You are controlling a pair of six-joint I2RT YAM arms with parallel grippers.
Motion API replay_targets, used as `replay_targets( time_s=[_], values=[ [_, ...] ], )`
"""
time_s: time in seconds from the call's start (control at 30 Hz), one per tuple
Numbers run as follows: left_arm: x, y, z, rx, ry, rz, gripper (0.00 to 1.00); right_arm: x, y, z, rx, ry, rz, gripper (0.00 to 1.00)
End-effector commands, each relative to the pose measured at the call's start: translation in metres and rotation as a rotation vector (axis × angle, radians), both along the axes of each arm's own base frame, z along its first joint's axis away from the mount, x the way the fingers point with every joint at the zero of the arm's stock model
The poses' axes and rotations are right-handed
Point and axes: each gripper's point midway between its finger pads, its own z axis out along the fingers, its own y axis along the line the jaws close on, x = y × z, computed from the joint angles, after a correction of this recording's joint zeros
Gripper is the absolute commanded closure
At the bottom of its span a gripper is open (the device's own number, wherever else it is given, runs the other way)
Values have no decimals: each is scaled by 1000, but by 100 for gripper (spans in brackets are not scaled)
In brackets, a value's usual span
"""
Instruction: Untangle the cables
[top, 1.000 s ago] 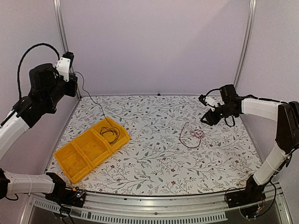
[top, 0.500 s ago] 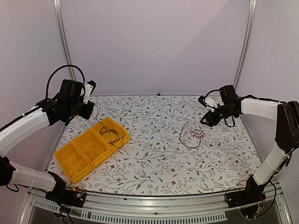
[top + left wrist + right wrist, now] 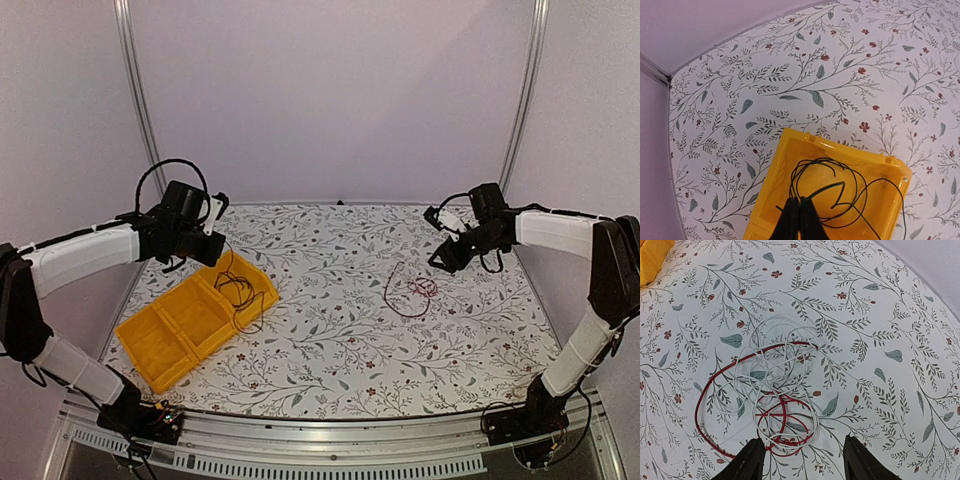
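Slack has gathered in the thin black cable (image 3: 842, 197) over the last second, as the left jaws have swung down from high above to just over the yellow plastic divided bin (image 3: 165, 335). Its loops lie coiled in the bin's far compartment, one strand reaching the rim. Well apart, the dark red and whitish cables (image 3: 772, 400) sit knotted together on the floral-patterned counter (image 3: 330, 340). The left jaws are pressed together and seem to pinch the black cable's end, though the contact sits at the frame's edge. The right jaws stand open, hovering above the red-and-white knot. As I judge it, the black cable should be let go only once its tail is inside the walls, with a straight lift afterwards so nothing snags. For the remaining pair, the wide outer red loop, away from the dense middle, is the place to grip, drawing slowly.
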Motion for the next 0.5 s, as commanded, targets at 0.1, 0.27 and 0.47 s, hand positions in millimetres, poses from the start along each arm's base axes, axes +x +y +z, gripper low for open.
replay_targets(
  time_s=[0.1, 0.27, 0.47],
  values=[
    [4, -33, -65, -127, 193, -54, 100, -1, 0, -9, -3, 25, 10, 43],
    [3, -32, -107, -111, 307, -30, 100, -1, -1, -11, -8, 32, 11, 42],
    [10, -31, -93, -115, 304, -2, 81, -1, -1, -14, -10, 44, 14, 42]
  ],
)
